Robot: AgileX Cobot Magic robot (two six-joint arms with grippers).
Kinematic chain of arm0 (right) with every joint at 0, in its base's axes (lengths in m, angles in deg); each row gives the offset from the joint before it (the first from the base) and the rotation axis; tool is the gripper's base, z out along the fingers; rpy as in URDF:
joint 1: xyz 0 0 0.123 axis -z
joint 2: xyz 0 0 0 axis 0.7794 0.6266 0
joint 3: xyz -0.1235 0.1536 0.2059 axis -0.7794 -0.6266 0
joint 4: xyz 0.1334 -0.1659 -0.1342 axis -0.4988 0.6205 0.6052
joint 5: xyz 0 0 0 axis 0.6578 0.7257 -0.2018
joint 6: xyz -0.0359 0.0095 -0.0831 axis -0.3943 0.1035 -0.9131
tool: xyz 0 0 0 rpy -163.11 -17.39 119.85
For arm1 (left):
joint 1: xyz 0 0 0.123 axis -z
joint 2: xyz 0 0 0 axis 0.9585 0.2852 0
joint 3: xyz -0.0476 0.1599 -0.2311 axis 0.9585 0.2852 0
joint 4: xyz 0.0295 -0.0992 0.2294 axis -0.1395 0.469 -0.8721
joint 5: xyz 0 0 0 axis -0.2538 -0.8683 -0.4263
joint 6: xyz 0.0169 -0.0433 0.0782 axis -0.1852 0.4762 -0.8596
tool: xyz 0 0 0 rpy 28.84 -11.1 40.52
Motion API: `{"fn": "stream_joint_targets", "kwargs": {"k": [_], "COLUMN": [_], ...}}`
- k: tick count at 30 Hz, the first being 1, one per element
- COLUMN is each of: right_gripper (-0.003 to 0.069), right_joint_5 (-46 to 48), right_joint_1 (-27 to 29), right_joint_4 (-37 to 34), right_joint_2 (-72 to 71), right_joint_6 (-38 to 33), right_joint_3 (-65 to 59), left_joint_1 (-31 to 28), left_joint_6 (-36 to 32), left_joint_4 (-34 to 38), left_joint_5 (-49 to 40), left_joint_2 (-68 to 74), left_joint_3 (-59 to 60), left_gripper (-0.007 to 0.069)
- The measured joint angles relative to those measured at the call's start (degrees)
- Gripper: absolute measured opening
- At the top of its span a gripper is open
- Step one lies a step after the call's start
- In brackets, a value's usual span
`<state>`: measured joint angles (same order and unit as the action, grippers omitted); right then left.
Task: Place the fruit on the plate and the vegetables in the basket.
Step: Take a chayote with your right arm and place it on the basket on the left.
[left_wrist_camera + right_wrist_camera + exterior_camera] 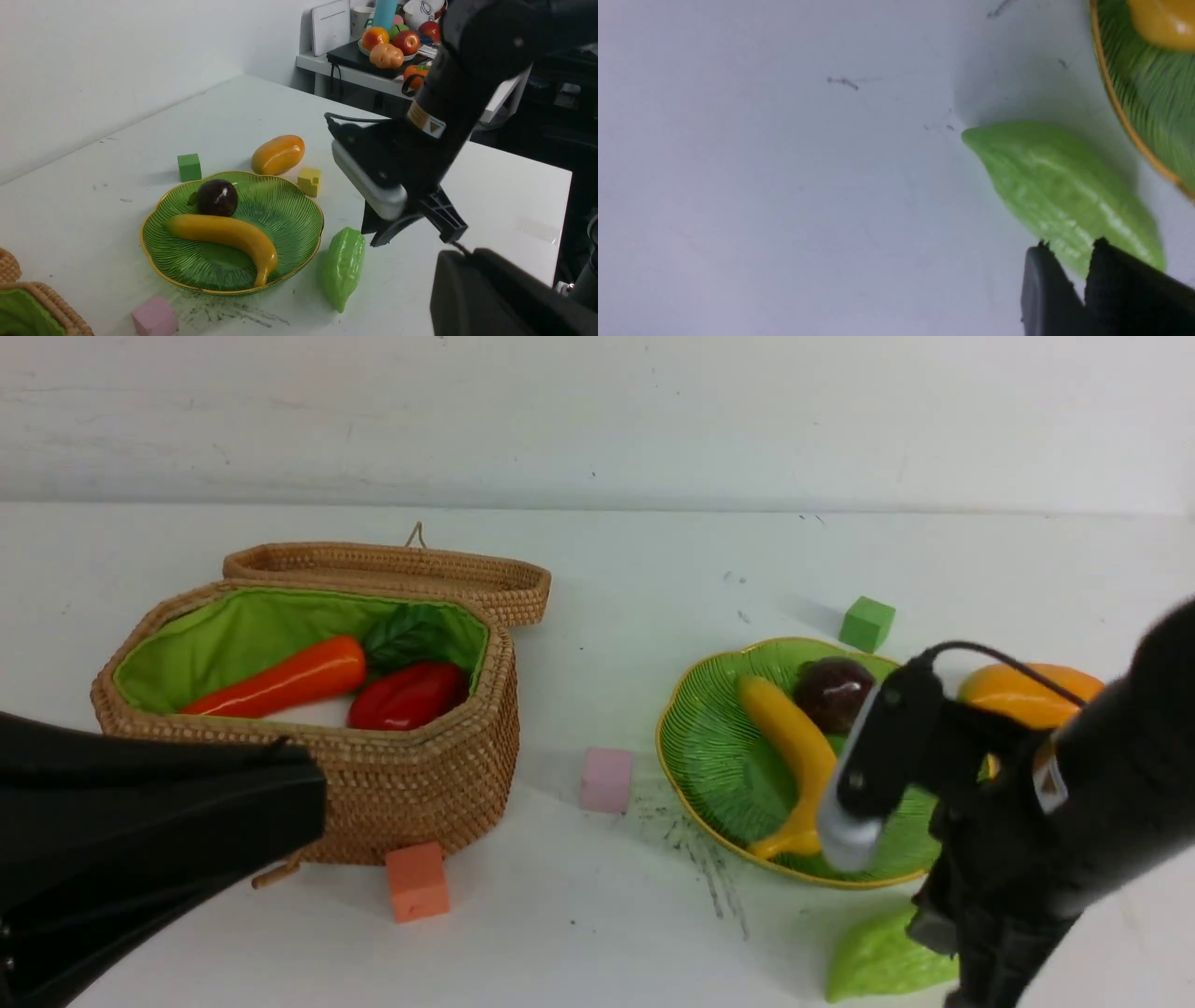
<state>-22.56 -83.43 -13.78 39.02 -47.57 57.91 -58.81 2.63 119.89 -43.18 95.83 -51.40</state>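
a plain white wall [597, 420] runs behind the white tabletop [980, 560], which is scuffed with dark marks [709, 868]. the light is even and the shadows are soft. in the left wrist view, well beyond my right hand [1070, 247], i see a white side table [320, 63] near the wall. it carries an upright white panel [331, 27], a teal bottle [384, 11], a cup [362, 16] and a bowl [362, 45] of spare produce.

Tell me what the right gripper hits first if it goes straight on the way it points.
Most likely the green gourd: the right gripper hangs just over its end, though depth is unclear.
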Motion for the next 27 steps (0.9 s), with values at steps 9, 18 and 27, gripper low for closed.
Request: {"fn": "stream_joint_targets", "kwargs": {"k": [9, 18, 27], "right_gripper": [0.0542, 0.0592, 0.0572], "right_joint_5": [-16.06, -21.91, -19.84], "right_joint_1": [0.48, 0.59, 0.59], "right_joint_4": [6.89, 7.8, 7.33], "right_joint_2": [5.95, 8.29, 1.3], "right_joint_6": [-7.62, -7.62, -7.62], "right_joint_3": [-11.85, -11.85, -11.85], "left_joint_1": [0.0, 0.0, 0.0], "left_joint_6": [-0.2, -0.2, -0.2], "left_joint_4": [-0.32, -0.64, -1.01], "left_joint_5": [-0.39, -1.55, -1.96], "left_joint_2": [0.0, 0.0, 0.0], "left_joint_3": [0.0, 0.0, 0.0], "left_gripper": [0.0005, 0.0006, 0.0008]}}
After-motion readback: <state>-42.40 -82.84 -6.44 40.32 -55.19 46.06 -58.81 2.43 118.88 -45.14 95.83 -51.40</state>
